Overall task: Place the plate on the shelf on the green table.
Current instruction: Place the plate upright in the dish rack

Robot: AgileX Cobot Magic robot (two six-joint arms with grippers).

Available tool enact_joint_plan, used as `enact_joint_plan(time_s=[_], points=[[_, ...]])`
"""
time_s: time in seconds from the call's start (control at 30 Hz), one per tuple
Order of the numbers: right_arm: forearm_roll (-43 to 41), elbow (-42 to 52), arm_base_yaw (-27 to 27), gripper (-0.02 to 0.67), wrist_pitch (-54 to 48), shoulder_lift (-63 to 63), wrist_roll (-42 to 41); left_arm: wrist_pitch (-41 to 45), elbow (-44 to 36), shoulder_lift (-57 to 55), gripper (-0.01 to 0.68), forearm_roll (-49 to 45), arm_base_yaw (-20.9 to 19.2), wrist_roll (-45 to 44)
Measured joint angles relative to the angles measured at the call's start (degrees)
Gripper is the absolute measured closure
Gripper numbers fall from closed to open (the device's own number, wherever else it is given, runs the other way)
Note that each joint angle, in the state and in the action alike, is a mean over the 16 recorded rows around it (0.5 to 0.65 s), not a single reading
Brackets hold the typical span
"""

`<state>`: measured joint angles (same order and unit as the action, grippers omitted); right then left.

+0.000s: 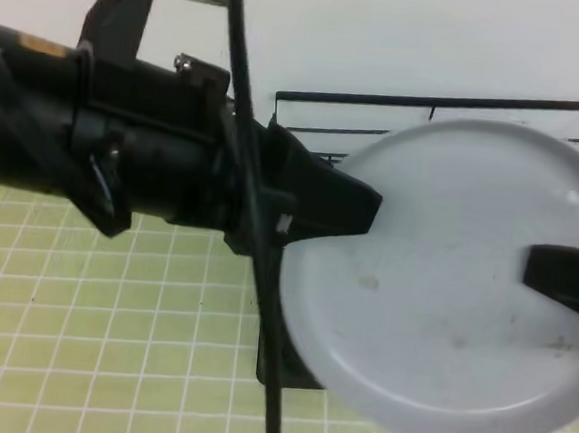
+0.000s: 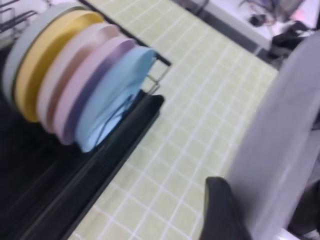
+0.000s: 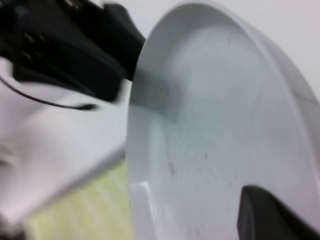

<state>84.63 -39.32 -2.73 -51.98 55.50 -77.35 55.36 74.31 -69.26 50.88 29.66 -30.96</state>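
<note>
The pale grey plate (image 1: pixel 444 289) with small dark specks is held high, close to the exterior camera, above the green table (image 1: pixel 92 301). My left gripper (image 1: pixel 362 210) is shut on its left rim; in the left wrist view the plate (image 2: pixel 285 135) stands edge-on between the fingers (image 2: pixel 222 212). My right gripper (image 1: pixel 565 281) clamps the plate's right side; one finger (image 3: pixel 267 215) lies on the plate's face (image 3: pixel 215 125), the other is hidden behind it. The black wire shelf (image 1: pixel 439 104) stands behind and under the plate.
In the left wrist view the shelf (image 2: pixel 85 185) holds several upright plates: a light blue one (image 2: pixel 112 95) at the front, then lilac-pink (image 2: pixel 80 80), yellow and grey ones. Green tiles (image 2: pixel 200 95) run beside it. A cable (image 1: pixel 258 234) hangs over the left arm.
</note>
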Motion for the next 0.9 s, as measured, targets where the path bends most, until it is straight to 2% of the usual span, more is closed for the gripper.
enact_joint_plan(time_s=[0.2, 0.37, 0.5, 0.7, 0.9], points=[[-3.7, -1.2, 0.0, 0.526, 10.1, 0.0, -11.7, 2.1, 0.0, 0.0, 0.353, -1.9, 0.0, 0.7], [-10.5, -4.8, -0.1, 0.526, 16.4, 0.5, -22.8, 3.9, 0.0, 0.1, 0.455, -6.8, -0.4, 3.6], [-19.9, -10.0, -0.1, 0.526, 17.2, 1.9, -28.2, 4.4, 0.0, 0.8, 0.545, -12.0, -1.1, 7.4], [-37.1, -19.4, -0.6, 0.527, 12.8, 5.5, -27.2, 3.1, 0.0, 4.2, 0.65, -21.7, -2.1, 15.0], [-49.8, -26.5, -1.5, 0.527, 6.8, 9.7, -21.6, 0.4, 0.0, 11.6, 0.671, -31.4, -2.9, 22.7]])
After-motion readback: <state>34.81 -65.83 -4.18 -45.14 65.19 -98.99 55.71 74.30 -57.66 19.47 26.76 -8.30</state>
